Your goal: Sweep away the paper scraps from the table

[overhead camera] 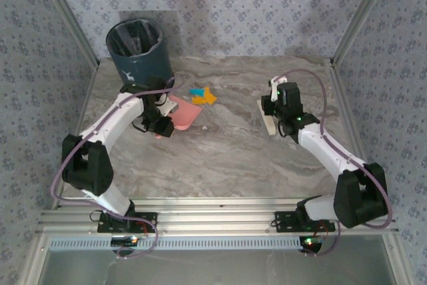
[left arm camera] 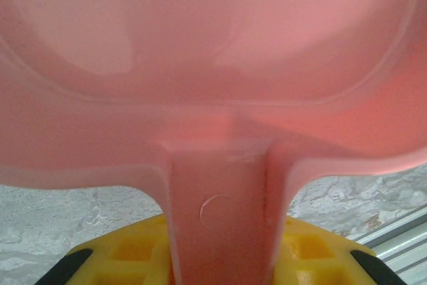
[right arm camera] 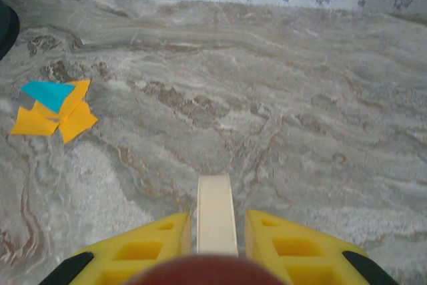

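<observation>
Grey-beige veined table between blue-grey patterned walls, aluminium rails at the near edge. Dark bin at upper left of the top view.

Paper scraps: one small heap at upper centre of the top view, just beyond the upper-right lip of the pink dustpan. Same heap at the left edge of the right wrist view. Mostly orange, a little turquoise; flat, angular, overlapping.

Handling (judgement): near weightless, limp, lying flat on the surface. Likely to scatter or slip under a raised edge. Not for pinching; better pushed with a tool edge into the pan.

Left gripper: clamped on the dustpan handle, yellow fingers either side of it.

Right gripper: clamped on a cream flat tool, right of centre, well apart from the heap.
</observation>
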Motion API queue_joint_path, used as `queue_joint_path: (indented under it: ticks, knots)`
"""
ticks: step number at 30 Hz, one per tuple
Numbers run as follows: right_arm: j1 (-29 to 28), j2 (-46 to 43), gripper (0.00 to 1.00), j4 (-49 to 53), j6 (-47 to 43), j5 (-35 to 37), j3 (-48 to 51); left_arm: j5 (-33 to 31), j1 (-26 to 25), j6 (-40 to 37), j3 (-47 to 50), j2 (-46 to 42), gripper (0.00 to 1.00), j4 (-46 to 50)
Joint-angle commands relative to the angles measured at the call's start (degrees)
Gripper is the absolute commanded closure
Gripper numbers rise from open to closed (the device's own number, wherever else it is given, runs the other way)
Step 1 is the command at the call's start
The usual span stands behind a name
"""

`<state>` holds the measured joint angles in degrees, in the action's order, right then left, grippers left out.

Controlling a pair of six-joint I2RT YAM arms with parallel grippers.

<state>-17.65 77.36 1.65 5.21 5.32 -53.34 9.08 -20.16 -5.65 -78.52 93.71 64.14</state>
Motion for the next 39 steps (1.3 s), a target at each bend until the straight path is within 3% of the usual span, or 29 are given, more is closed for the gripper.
queue_joint_path:
  ticks: [1, 18, 39]
  knots:
    - [0.4, 3.2, 1.00, -4.5, -2.1, 1.1, -5.0, -0.8, -0.2, -1.9, -0.3, 2.8, 1.00, 0.1]
    - [-4.1, 26.5, 1.00, -14.0, -11.1, 1.4, -24.3, -1.1, -0.2, -3.1, -5.2, 15.3, 1.00, -0.2]
    - [-11.0, 45.1, 1.00, -9.6, -14.4, -4.8, -44.1, -0.4, -0.1, -6.1, -15.4, 24.7, 1.00, 3.0]
